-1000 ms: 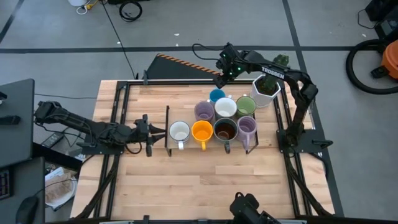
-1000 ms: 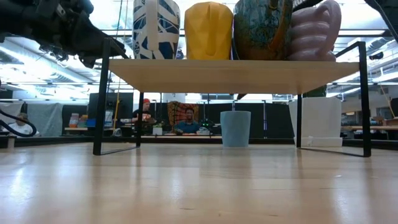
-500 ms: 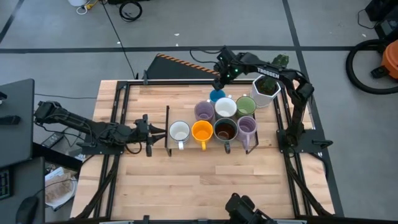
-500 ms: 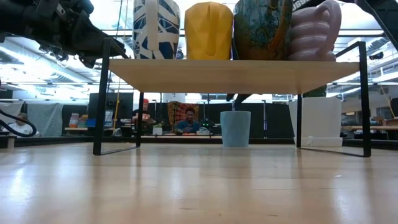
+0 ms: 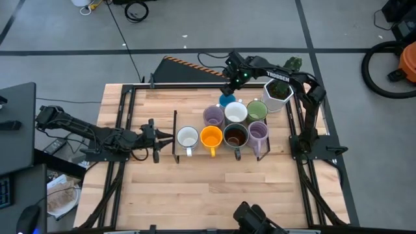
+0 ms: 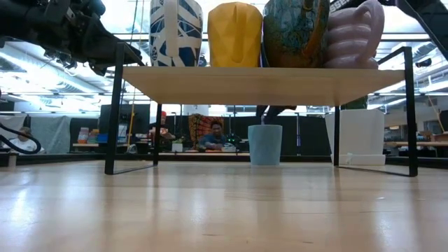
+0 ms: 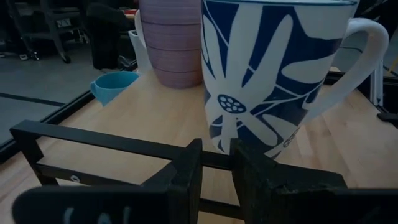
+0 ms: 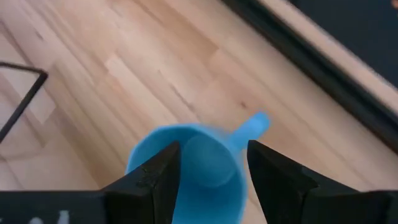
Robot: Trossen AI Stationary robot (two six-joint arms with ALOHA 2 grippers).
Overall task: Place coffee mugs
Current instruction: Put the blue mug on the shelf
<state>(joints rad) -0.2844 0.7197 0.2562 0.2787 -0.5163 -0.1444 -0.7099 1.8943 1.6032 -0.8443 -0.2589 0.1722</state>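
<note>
The blue mug stands upright on the table on its base, just beyond the rack's far side, also visible as the blue mug. My right gripper hovers over it, open and pointing down. In the right wrist view its fingers flank the blue mug, whose handle points away. Seven mugs sit on the rack shelf: white, orange, dark brown, lavender, lavender, white, green. My left gripper waits shut at the rack's left end.
A white hexagonal cactus pot stands right of the blue mug, close to my right arm. The rack's black legs stand on the table. Bare wood lies on the table's near half. People sit in the room beyond.
My right gripper has come down and slightly toward the table's left, closing on the blue mug from above. The mug has stayed where it was.
</note>
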